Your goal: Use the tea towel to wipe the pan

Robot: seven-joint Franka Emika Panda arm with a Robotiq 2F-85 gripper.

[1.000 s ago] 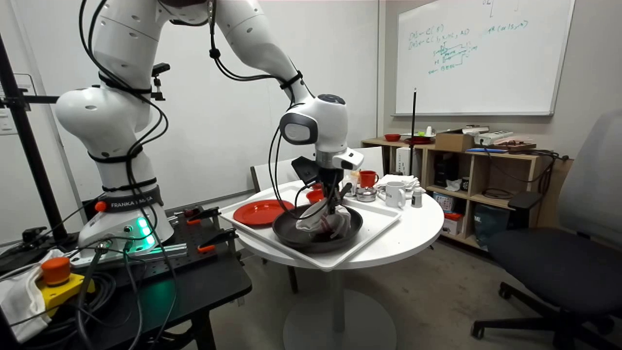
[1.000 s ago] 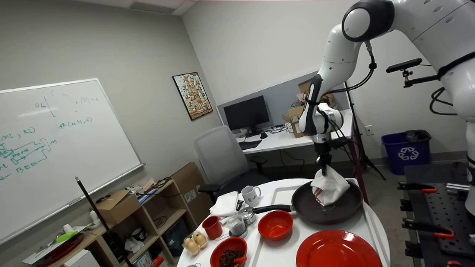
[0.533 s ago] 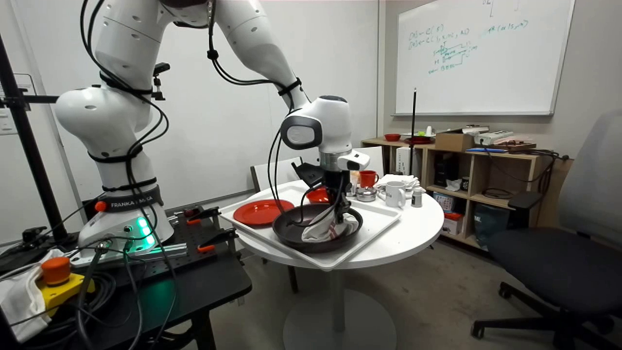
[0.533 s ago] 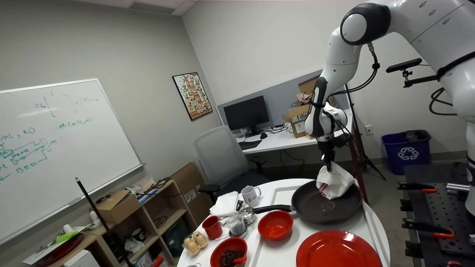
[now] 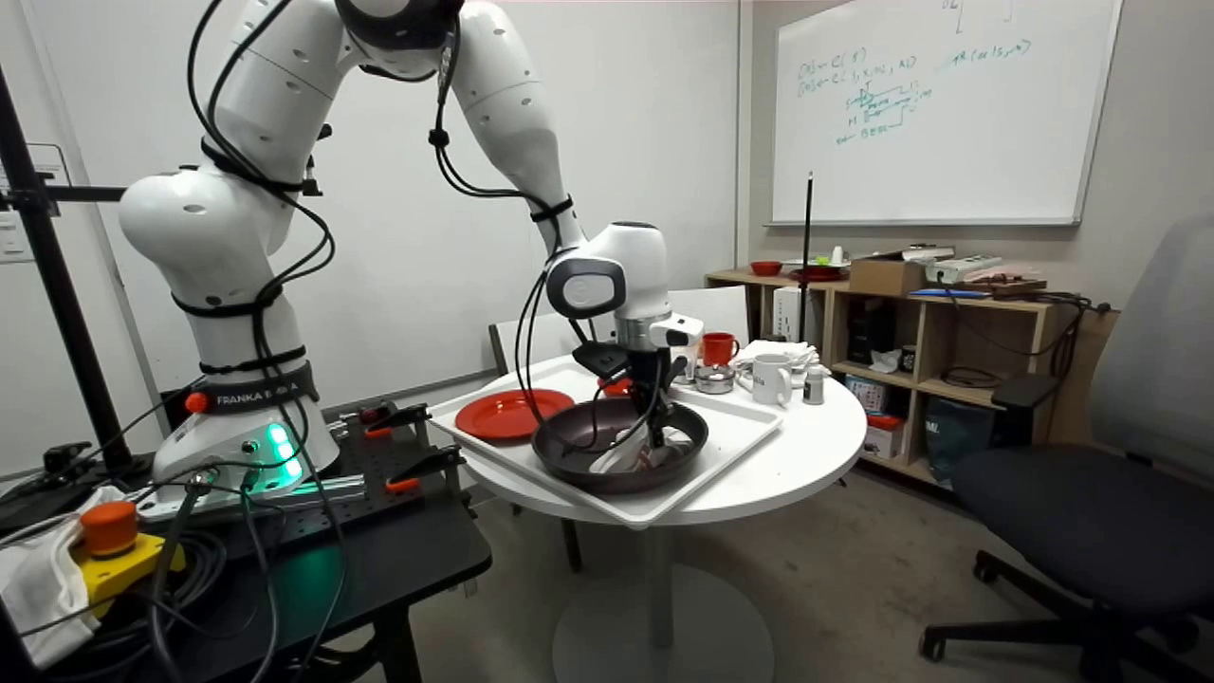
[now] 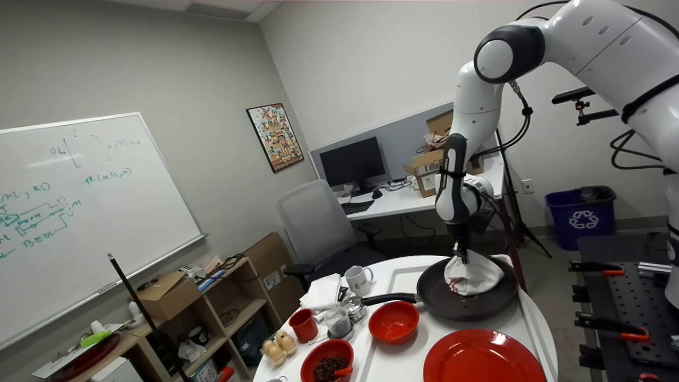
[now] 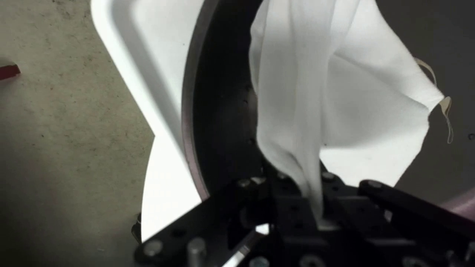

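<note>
Right of centre in an exterior view, the Robotiq gripper [image 6: 461,257] is clamped on the white tea towel [image 6: 475,276], bunched inside the frying pan [image 6: 475,310]. The pan's handle [image 6: 390,298] points left, a red bowl [image 6: 393,322] close below it; a red plate [image 6: 482,358] sits on the white tray [image 6: 400,358] at lower right. A white mug [image 6: 358,281] stands above the handle's end, a red mug [image 6: 303,326] to its lower left.
</note>
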